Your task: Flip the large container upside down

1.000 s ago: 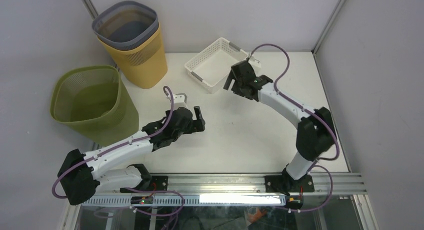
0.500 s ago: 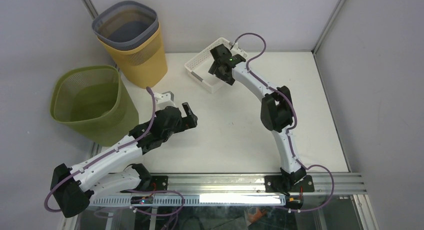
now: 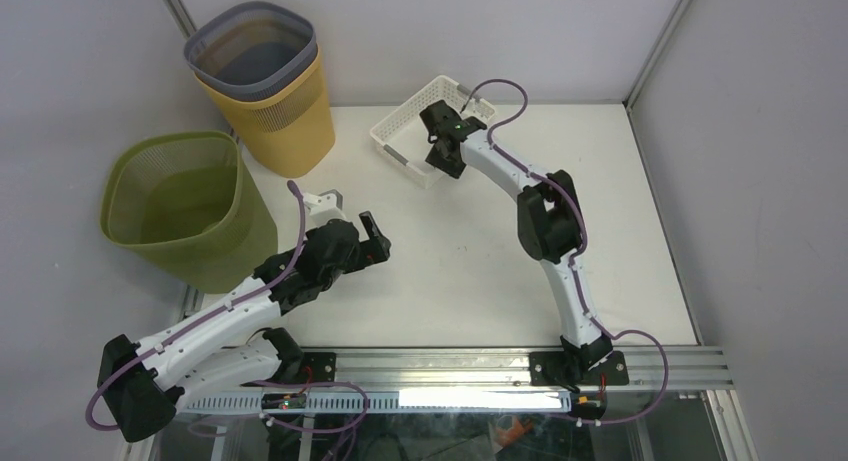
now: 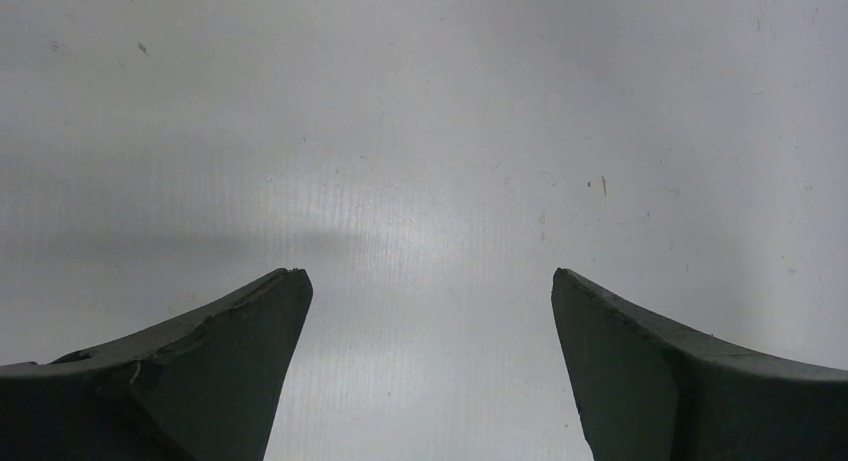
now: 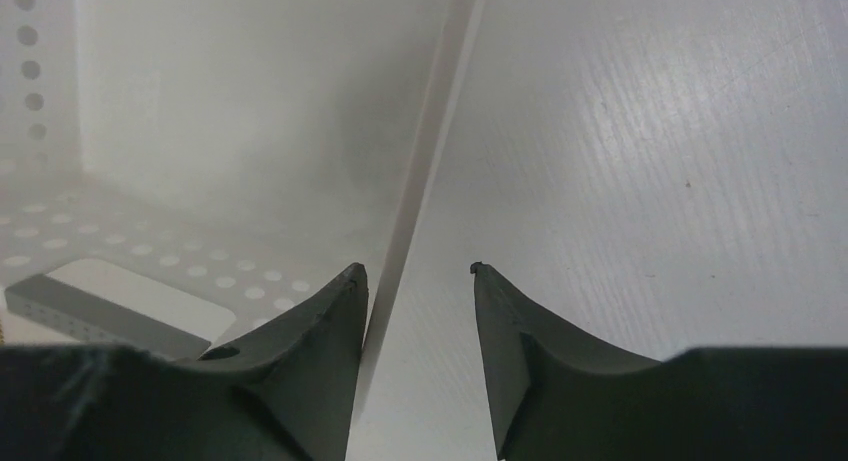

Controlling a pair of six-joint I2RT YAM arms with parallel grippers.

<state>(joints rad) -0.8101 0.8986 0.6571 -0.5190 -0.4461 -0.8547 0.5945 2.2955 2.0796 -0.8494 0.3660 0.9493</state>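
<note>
Right wrist cam: right claw point(image 5: 415, 271) is part-spread, straddling the wall of the white basket point(image 5: 437, 141), upper middle in the top view. Left claw point(image 4: 425, 276) spread wide over the tabletop point(image 4: 420, 101).

Top external view: fixed above and behind the arm bases, looking down over the whole counter point(image 3: 470, 271). Left wrist view: close, facing the counter surface. Right wrist view: close on the white basket point(image 5: 250, 131) wall, also visible from overhead.

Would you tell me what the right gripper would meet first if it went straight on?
Probably the side wall of the white basket: its rim runs between the open fingers of the right gripper, though depth is unclear.
</note>
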